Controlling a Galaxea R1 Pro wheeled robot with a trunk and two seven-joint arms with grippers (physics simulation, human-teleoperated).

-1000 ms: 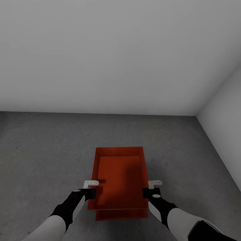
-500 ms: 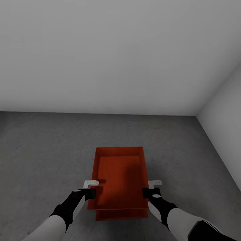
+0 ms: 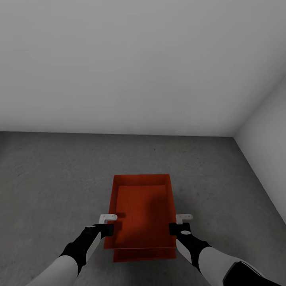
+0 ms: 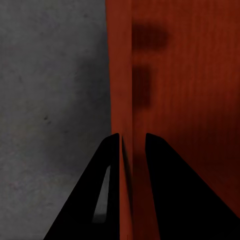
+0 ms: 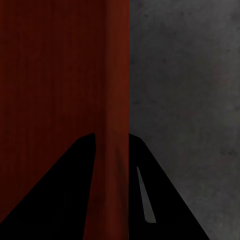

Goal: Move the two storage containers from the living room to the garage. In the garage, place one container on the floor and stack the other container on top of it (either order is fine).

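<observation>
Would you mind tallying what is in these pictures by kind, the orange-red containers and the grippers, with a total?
Orange-red storage containers: 2, the upper container stacked on the lower container, on the dark grey floor.
Grippers: 2, left gripper and right gripper, each clamped on a side wall of the upper one.
Total: 4.

Both arms have pale grey forearms running into black wrists. The left end effector and right end effector carry small white brackets and black, wedge-shaped fingers.

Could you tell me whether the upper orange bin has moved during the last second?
No. The upper bin keeps its place against the floor's far edge and the lower bin.
</observation>
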